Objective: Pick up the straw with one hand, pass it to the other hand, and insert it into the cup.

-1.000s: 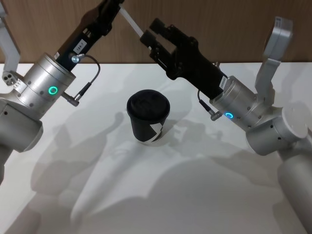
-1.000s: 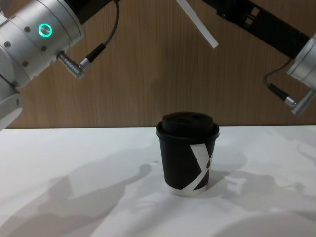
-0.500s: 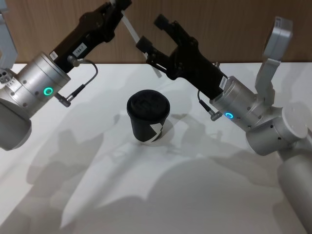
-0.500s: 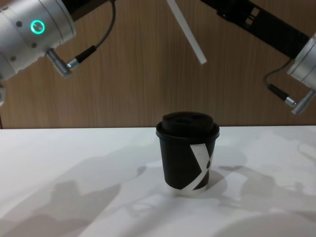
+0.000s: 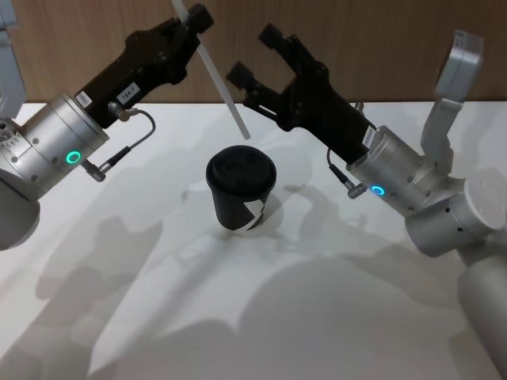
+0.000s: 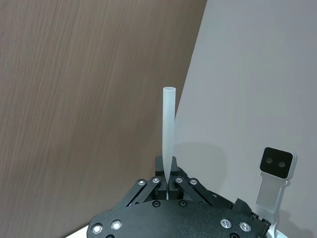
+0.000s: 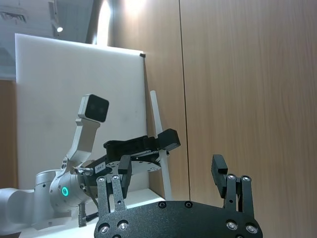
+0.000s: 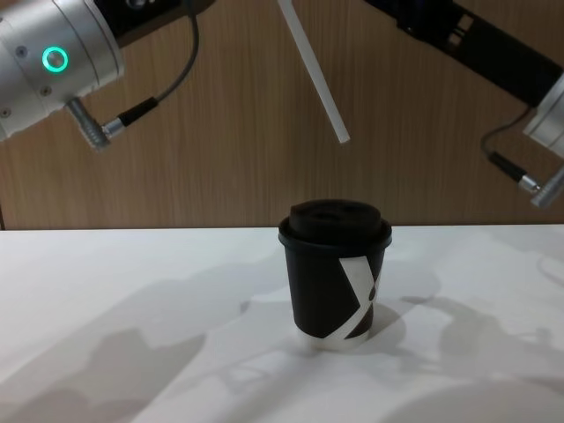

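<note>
Left gripper (image 5: pixel 194 20) clamped the straw (image 5: pixel 218 79), slanted steeply, lower end pointing down toward the cup (image 5: pixel 240 190); right gripper (image 5: pixel 255 55) gaped empty beside it.

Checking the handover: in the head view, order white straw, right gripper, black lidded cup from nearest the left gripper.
1. Thin white straw, in the left gripper.
2. Right gripper, open, rightward.
3. Black lidded paper cup, standing below.

Cup (image 5: pixel 241 190) on table (image 5: pixel 238 317), straw (image 5: pixel 214 75) slanting above it in left tool (image 5: pixel 192 22), right tool (image 5: pixel 253 55) apart to its right
</note>
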Robot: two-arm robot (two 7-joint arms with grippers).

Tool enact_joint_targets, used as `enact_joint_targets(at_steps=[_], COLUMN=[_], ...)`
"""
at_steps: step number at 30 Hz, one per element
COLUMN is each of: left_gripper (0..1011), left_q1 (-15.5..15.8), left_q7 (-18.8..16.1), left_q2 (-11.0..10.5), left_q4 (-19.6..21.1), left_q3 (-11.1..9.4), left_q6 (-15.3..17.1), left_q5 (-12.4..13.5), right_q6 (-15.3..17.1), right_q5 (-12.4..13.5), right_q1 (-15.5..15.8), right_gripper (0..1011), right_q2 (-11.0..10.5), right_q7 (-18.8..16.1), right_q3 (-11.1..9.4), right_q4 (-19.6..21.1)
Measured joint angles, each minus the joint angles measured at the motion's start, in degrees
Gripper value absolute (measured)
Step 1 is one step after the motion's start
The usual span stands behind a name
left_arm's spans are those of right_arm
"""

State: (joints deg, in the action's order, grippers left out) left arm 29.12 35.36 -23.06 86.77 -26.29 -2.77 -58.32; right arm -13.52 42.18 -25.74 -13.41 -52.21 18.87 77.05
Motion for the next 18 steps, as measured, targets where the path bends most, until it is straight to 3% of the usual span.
enact_joint_targets(at_steps=[18], left_gripper=[15], left_q1=[0.36], left_q7=[-0.1], left_q2=[0.01], left_q4=[-0.85], left_q3=[-0.4], left_q6=[0.42], left_q5=[0.78], right_q6=[0.57], right_q5=[0.21], right_q1=[4.56], right_gripper=[1001], right_q2=[-3.37], right_q7=[3.73], right_q3=[-1.51], right_q4=[4.23])
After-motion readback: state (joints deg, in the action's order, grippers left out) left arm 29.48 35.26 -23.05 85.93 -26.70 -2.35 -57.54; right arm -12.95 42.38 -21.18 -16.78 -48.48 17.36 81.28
